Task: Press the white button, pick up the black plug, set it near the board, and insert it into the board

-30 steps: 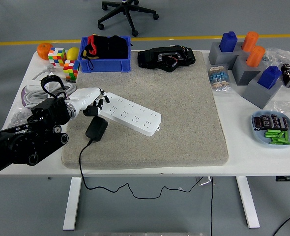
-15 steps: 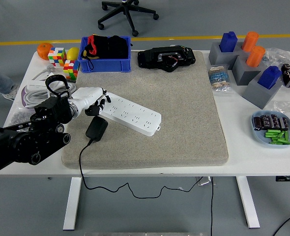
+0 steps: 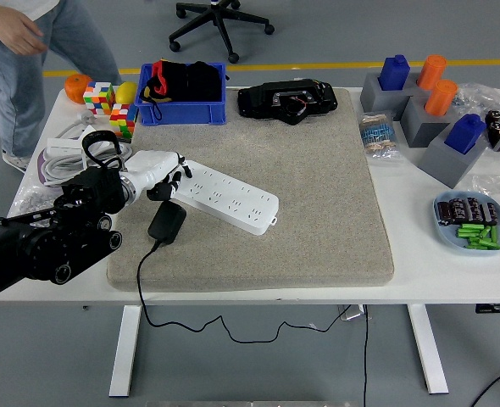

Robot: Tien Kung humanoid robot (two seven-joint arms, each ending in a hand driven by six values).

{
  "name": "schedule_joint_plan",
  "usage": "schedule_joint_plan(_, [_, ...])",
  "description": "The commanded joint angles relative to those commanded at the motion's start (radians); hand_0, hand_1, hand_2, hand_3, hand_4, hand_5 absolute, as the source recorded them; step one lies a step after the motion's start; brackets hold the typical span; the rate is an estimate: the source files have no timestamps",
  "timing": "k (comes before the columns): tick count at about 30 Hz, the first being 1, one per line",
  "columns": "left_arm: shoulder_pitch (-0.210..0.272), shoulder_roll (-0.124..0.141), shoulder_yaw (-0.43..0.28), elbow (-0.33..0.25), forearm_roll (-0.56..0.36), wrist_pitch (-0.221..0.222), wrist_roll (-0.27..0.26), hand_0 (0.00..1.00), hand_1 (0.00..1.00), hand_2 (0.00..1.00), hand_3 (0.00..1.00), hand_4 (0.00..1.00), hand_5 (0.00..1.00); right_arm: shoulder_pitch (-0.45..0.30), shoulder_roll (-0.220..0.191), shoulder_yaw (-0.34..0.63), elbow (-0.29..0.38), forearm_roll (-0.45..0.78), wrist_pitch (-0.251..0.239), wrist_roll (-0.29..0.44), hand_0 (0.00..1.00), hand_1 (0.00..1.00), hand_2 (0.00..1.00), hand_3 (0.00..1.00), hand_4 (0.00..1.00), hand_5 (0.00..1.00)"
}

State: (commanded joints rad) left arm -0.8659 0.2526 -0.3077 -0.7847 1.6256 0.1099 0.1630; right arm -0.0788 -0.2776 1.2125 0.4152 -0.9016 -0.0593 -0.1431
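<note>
White and long, the power strip [image 3: 226, 195] is lying slantwise on the grey mat [image 3: 318, 186] that is covering most of the bench [image 3: 419, 254], and the left hand [image 3: 158, 174] is resting its dark fingertips [image 3: 175, 179] on the strip's left end, fingers bent down and pinching nothing, where the button presumably sits, though it is too small to make out. Judging by this, the pressing step is under way or only just finishing. The black plug [image 3: 166, 222] is lying flat on the mat just near of that hand, untouched, its cord [image 3: 141, 280] trailing off the near edge of the bench, so picking it up, setting it beside the strip and pushing it into a socket all seem to be waiting. A person [image 3: 30, 59] is standing at the far left corner, hands away from the bench.
</note>
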Motion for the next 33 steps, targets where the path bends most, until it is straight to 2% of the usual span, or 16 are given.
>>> schedule_joint_plan(8, [-0.009, -0.004, -0.009, 0.028, -0.005, 0.004, -0.013, 0.002, 0.005, 0.117, 0.65, 0.079, 0.002, -0.001, 0.001, -0.004, 0.0, 0.0, 0.0, 0.0, 0.745, 0.716, 0.692, 0.648, 0.709, 0.409])
schedule_joint_plan(23, [-0.009, -0.012, 0.019, 0.043, -0.002, 0.008, -0.025, 0.002, 0.006, 0.118, 0.648, 0.08, 0.002, -0.003, 0.0, -0.012, 0.0, 0.002, 0.0, 0.0, 0.744, 0.716, 0.692, 0.649, 0.709, 0.408])
schedule_joint_plan(26, [-0.003, -0.004, -0.006, 0.016, 0.007, 0.01, -0.027, 0.002, 0.005, 0.118, 0.648, 0.084, 0.002, -0.005, 0.001, -0.009, 0.0, 0.002, 0.0, 0.0, 0.745, 0.716, 0.692, 0.649, 0.709, 0.408])
schedule_joint_plan(33, [0.018, 0.025, -0.13, -0.113, 0.055, 0.033, -0.041, 0.002, 0.005, 0.118, 0.647, 0.086, 0.002, -0.007, 0.0, -0.011, -0.001, 0.0, 0.0, 0.0, 0.745, 0.716, 0.692, 0.649, 0.709, 0.408])
